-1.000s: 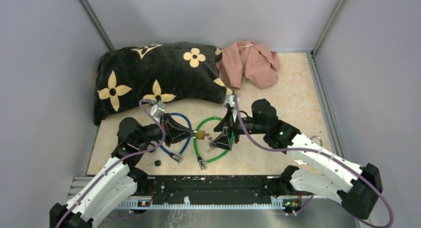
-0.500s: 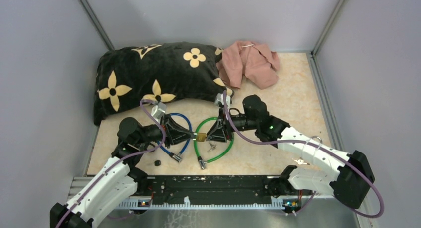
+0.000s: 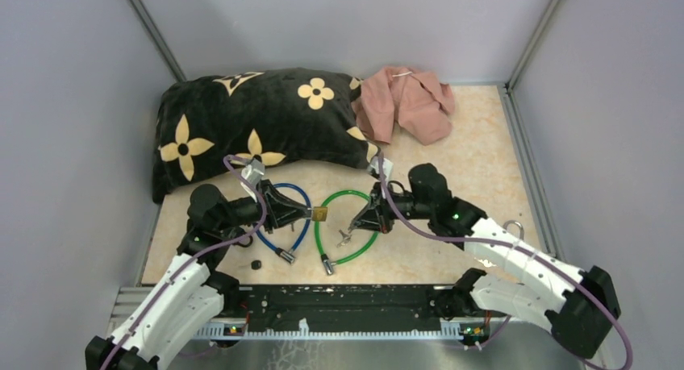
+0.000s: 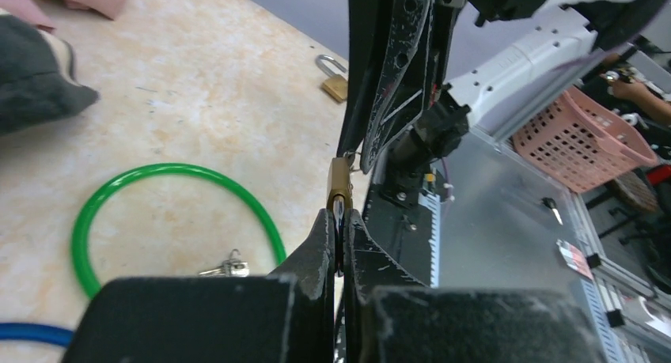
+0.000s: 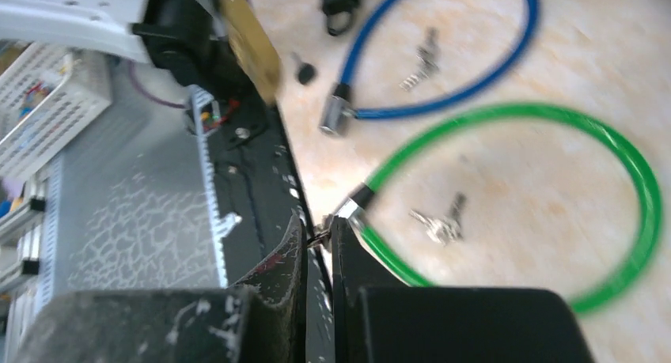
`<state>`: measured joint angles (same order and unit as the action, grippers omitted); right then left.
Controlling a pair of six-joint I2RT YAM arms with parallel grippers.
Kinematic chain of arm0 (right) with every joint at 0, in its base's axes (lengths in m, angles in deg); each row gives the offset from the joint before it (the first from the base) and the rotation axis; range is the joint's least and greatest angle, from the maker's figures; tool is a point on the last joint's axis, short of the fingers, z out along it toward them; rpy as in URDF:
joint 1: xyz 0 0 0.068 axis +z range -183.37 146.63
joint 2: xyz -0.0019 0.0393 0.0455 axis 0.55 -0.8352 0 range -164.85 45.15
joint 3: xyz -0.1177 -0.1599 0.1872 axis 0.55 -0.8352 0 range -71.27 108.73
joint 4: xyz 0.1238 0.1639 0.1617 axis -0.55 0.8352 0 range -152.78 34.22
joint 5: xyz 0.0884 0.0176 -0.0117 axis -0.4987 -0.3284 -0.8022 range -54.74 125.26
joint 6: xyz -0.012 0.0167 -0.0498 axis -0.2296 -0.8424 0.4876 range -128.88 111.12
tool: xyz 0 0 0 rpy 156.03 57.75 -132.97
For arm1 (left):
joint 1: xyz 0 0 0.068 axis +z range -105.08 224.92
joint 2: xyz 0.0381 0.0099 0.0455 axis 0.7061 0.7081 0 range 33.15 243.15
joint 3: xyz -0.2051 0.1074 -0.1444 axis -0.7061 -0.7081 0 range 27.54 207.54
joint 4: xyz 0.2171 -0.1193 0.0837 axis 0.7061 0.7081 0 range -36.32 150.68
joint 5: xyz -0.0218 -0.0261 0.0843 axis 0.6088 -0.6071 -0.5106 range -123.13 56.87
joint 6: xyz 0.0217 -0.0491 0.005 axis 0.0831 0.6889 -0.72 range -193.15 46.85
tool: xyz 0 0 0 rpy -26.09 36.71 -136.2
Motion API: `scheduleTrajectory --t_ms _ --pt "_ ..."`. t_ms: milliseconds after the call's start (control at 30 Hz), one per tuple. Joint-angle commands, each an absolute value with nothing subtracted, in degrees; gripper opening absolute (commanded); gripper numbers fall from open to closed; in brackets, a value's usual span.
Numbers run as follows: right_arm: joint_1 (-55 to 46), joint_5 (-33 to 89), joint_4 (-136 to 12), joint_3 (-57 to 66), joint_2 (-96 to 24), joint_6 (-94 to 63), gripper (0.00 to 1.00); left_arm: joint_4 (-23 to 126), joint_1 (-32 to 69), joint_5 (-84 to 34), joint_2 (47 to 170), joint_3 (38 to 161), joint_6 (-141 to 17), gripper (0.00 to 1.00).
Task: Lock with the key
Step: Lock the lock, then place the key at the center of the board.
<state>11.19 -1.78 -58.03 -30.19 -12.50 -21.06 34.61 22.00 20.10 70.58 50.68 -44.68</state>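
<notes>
The padlock (image 3: 323, 216) is held off the table (image 3: 476, 160), its shackle pinched between the pressed-together fingers of the left gripper (image 3: 305, 215), a little in from the near edge. Just right of the padlock, across a small gap, the right gripper (image 3: 357, 222) has its fingers pressed together. In the right wrist view a small dark sliver shows between the tips, too small to name. Below and right of the padlock the green cable (image 3: 343, 193) lies in an open loop. 1 bunch of keys (image 3: 346, 239) lies flat inside it, under the right gripper. Left of the padlock, beneath the left gripper, lies the blue cable (image 3: 305, 199), and the right wrist view shows other keys (image 5: 423, 58) inside its loop. A small black bit (image 3: 256, 264) sits left of the padlock, nearer the near edge. Behind the padlock the pillow (image 3: 242, 120) fills the far left of the table, its front edge close to both wrists. The pink cloth (image 3: 411, 100) touches the pillow's right end. Well to the right of the padlock a spare padlock (image 3: 514, 227) lies beside the right forearm. The widest bare table is right of and behind the padlock, running to the right wall. Toward the near edge only a narrow strip lies before the black rail (image 3: 347, 293).
</notes>
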Motion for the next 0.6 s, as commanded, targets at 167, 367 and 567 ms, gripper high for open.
scheduleTrajectory --t_ms 167,367,567 --pt "4.5 27.32 -40.04 -36.23 -2.18 -37.36 0.0 42.17 23.98 15.53 72.9 52.19 -46.54 0.0" --pt "4.4 40.27 -28.61 -41.85 -1.81 -50.34 0.0 42.79 7.47 11.73 85.84 53.35 -46.5 0.0" --pt "3.95 53.36 -28.22 -41.61 -6.38 -54.06 0.0 38.21 -4.28 9.86 108.14 62.33 -46.68 0.0"
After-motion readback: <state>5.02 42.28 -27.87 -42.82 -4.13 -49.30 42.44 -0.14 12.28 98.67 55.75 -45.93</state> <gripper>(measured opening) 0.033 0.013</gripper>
